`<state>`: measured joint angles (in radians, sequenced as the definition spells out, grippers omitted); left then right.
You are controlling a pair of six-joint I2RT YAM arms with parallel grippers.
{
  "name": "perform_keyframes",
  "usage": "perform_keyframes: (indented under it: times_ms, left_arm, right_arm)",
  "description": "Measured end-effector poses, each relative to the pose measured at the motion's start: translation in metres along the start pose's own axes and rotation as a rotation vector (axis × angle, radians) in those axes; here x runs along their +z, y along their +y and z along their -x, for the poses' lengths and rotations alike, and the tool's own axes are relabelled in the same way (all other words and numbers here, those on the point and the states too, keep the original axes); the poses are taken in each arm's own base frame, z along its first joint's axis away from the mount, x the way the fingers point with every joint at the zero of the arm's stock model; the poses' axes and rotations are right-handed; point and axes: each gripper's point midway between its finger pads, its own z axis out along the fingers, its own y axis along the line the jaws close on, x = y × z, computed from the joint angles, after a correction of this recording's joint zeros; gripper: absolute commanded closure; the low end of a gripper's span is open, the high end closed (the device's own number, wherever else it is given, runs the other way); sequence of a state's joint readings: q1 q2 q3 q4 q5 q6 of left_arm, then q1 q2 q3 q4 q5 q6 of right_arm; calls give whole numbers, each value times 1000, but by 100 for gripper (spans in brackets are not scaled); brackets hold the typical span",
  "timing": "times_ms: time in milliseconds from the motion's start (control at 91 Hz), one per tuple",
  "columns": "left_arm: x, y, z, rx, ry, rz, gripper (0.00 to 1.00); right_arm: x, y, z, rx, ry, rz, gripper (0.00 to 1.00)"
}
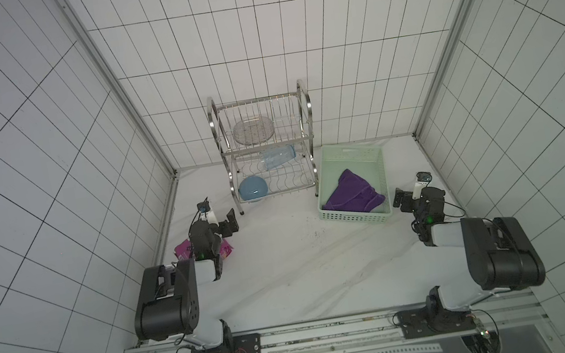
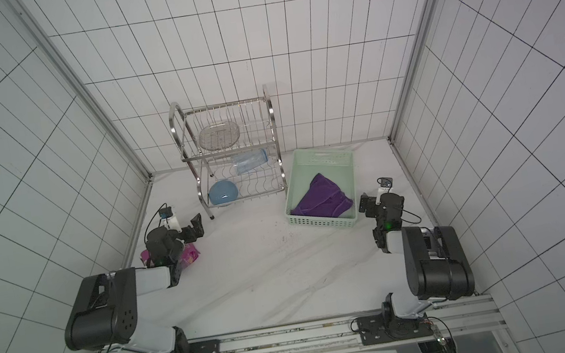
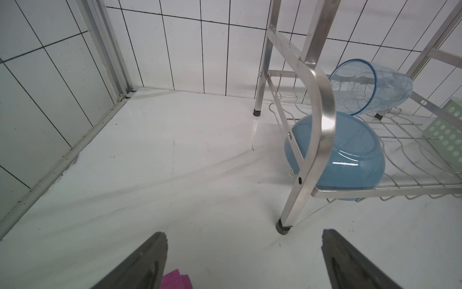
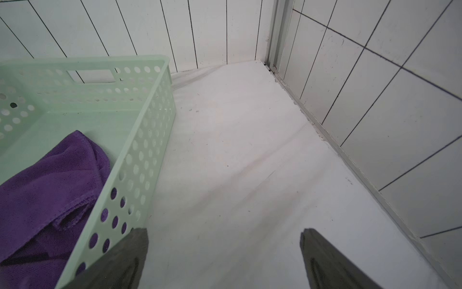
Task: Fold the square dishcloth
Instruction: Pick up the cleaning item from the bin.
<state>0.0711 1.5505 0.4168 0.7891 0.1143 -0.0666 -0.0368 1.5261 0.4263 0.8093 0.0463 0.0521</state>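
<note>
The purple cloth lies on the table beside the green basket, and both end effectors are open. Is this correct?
No. The cloth lies inside the basket, not beside it; both top views show this. The left end effector and right end effector are open, as you say.

The left arm [image 1: 177,292] and the right arm [image 1: 489,249] are sitting folded, with elbows bent back and forearms reaching forward. The left gripper [image 3: 243,235] is hovering with its jaws spread wide, gripping nothing. The right gripper [image 4: 225,232] is doing likewise, and both are angling slightly inward.
</note>
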Motion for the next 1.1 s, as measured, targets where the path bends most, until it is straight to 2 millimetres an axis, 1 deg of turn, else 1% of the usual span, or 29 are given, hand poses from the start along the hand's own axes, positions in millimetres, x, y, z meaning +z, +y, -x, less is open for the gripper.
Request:
perform_keyframes:
  times_ms: [956,1099]
  left_arm:
    - [0,2,0,-5,1,13,2]
    - [-2,5,3,-15,12,34,2]
  right_arm:
    - [0,0,0,0,0,0,1]
    - [0,0,-5,-2,34,-2,1]
